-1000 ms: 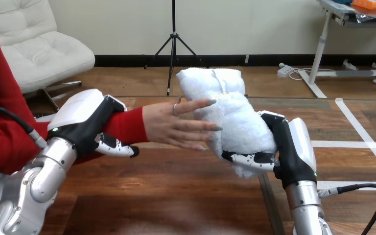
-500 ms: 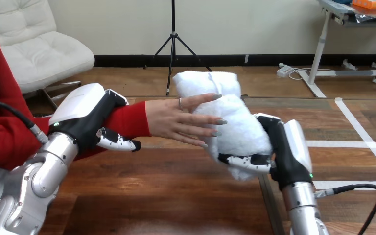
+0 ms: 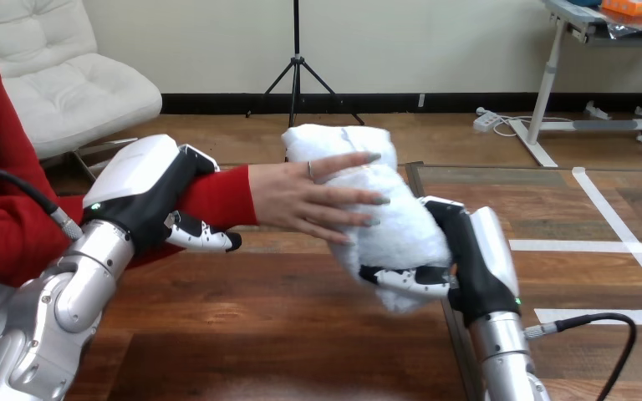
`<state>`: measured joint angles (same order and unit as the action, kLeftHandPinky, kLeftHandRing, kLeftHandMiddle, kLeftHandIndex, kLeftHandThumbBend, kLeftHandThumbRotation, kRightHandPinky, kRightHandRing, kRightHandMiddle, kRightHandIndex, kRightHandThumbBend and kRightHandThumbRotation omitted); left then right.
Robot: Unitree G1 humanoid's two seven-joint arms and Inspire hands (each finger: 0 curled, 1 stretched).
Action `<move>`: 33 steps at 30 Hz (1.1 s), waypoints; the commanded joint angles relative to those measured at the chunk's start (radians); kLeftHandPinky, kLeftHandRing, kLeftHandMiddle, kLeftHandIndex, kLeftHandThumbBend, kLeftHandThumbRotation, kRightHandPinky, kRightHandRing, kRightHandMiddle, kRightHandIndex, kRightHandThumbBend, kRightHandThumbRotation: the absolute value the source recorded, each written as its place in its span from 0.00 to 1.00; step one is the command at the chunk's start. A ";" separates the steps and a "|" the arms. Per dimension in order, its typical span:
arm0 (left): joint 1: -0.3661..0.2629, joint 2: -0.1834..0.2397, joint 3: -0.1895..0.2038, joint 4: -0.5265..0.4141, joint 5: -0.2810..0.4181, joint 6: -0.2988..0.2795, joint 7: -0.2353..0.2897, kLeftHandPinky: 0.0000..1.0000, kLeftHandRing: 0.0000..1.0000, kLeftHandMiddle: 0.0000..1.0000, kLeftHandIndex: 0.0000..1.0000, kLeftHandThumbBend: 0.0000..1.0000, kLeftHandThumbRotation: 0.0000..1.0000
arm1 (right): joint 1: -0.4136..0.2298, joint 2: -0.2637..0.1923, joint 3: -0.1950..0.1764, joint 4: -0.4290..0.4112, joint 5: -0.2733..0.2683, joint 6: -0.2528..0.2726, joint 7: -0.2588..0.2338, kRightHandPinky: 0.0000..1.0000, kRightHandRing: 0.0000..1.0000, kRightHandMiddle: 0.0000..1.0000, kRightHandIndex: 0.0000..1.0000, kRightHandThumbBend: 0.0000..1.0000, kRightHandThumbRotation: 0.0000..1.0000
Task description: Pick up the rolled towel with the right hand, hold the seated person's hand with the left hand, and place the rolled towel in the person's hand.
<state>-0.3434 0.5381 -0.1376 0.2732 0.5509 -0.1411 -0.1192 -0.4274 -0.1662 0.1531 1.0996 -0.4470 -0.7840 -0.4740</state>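
A white rolled towel [image 3: 389,238] is held upright and tilted above the table, with my right hand [image 3: 460,263] shut on its lower end. The person's hand [image 3: 309,200] reaches in from the left, its palm and straight fingers lying flat against the towel's near side. My left hand [image 3: 155,205] is curled round the person's forearm at the red sleeve, thumb [image 3: 205,241] underneath.
The wooden table [image 3: 284,334] stretches below both arms. The person sits at the left edge. A black cable [image 3: 602,322] trails from my right forearm at the lower right.
My right hand has carried the towel leftward, further under the person's fingers, which now lie across it. My left hand stays on the sleeve, shifted slightly.
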 commanded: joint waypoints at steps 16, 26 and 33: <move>-0.120 -0.001 0.043 -0.057 -0.034 -0.026 0.047 0.21 0.26 0.34 0.34 0.71 0.00 | -0.049 0.049 0.026 -0.115 0.008 -0.044 0.013 0.29 0.35 0.41 0.45 0.72 0.00; -0.119 -0.002 0.039 -0.054 -0.044 -0.027 0.043 0.21 0.26 0.34 0.34 0.71 0.00 | -0.036 0.066 0.035 -0.153 0.015 -0.036 0.035 0.29 0.35 0.41 0.45 0.71 0.00; -0.116 -0.003 0.036 -0.057 -0.043 -0.023 0.044 0.21 0.26 0.34 0.34 0.71 0.00 | -0.029 0.073 0.038 -0.177 0.017 -0.036 0.042 0.28 0.33 0.41 0.45 0.72 0.00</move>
<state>-0.3566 0.5382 -0.1273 0.2730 0.5227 -0.1412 -0.1045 -0.4172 -0.1264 0.1677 1.0115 -0.4291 -0.7851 -0.4429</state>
